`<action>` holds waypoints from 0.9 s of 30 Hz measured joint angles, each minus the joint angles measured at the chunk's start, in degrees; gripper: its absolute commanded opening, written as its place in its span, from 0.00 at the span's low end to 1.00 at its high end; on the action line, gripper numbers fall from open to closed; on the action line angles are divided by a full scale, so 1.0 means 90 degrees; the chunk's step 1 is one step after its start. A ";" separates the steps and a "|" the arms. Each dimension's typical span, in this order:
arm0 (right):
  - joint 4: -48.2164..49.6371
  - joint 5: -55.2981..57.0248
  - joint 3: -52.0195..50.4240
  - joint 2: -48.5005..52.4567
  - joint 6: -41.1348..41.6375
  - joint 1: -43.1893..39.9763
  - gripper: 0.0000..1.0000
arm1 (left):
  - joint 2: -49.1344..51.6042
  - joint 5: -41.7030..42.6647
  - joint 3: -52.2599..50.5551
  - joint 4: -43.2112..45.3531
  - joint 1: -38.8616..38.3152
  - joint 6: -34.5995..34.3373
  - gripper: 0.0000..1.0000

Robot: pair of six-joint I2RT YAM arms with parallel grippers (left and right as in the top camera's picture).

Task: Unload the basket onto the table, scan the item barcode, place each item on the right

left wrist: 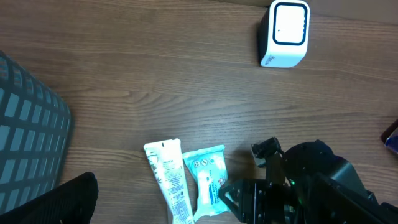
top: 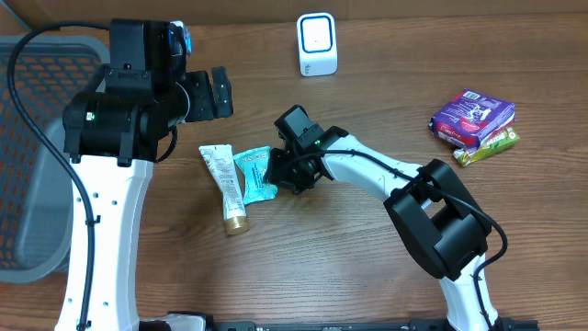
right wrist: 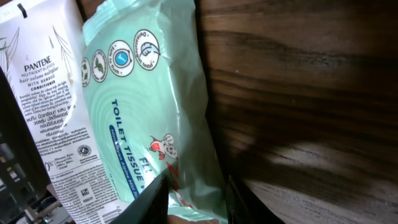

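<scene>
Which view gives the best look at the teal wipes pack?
Right wrist: the wipes pack fills the frame and its print is readable. Overhead shows it small, beside the tube. Left wrist shows it small too, near the bottom edge.

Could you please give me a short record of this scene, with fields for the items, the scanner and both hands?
item being picked: teal toilet tissue pack, lying flat on the table
neighbour: Pantene tube, lying alongside the pack
scanner: white scanner, upright near the far edge, apart from both items
right hand: fingers on either side of the pack's end; a firm grip cannot be told
left hand: open, holding nothing
other: purple packet, far right
</scene>
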 measured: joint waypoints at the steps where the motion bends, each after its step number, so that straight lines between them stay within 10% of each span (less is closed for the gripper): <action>1: 0.0056 0.0000 -0.0036 0.0000 0.0046 -0.0002 0.31 | 0.0000 0.0000 0.0000 0.0000 0.0000 0.0000 1.00; 5: 0.0386 -0.0019 -0.0211 0.0000 0.0243 -0.0002 0.27 | 0.0000 0.0000 0.0000 0.0000 0.0000 0.0000 1.00; 9: 0.0486 -0.0019 -0.0291 -0.0022 0.0452 -0.0002 0.04 | 0.0000 0.0000 0.0000 0.0000 0.0000 0.0000 0.99; 27: -0.2047 0.0522 -0.0158 -0.0444 -0.1452 -0.1064 0.04 | 0.0000 0.0000 0.0000 0.0000 0.0000 0.0000 0.99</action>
